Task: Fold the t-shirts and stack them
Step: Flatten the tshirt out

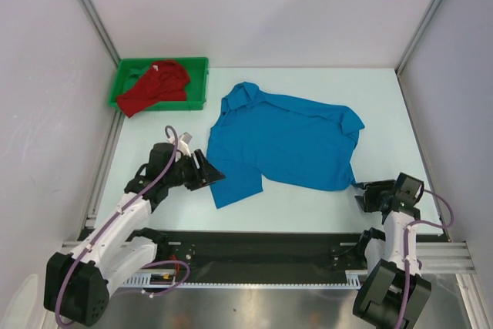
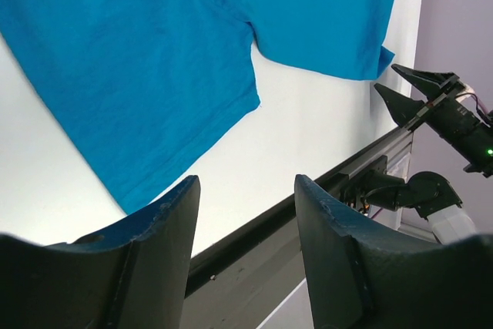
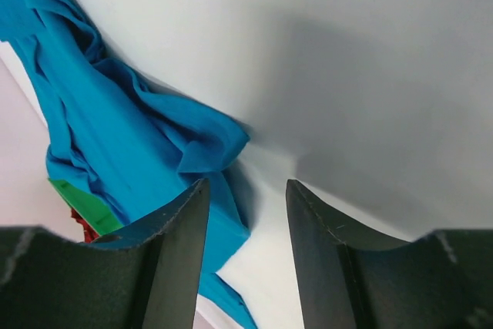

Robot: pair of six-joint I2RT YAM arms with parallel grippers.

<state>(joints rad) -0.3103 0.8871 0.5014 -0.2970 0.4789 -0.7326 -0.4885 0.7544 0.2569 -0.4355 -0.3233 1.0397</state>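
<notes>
Table (image 1: 308, 206) under my arms is pale and matte. It is boxed in by plain white walls (image 1: 269, 5), with aluminium posts (image 1: 88, 5) at the corners and a black rail (image 1: 262, 248) along the near edge. I see the blue shirt (image 1: 285, 140) spread mostly flat across the middle, collar toward the far left and right side rumpled. The red shirt (image 1: 158, 86) lies crumpled in the green tray (image 1: 196, 82) at the far left corner, one end hanging over the tray's near-left rim. My left gripper (image 1: 210, 169) sits just beside the blue shirt's near-left corner, jaws wide with nothing between them. My right gripper (image 1: 363, 194) is at the shirt's near-right hem corner. Its jaws stand apart, the cloth's edge between them and not gripped.
</notes>
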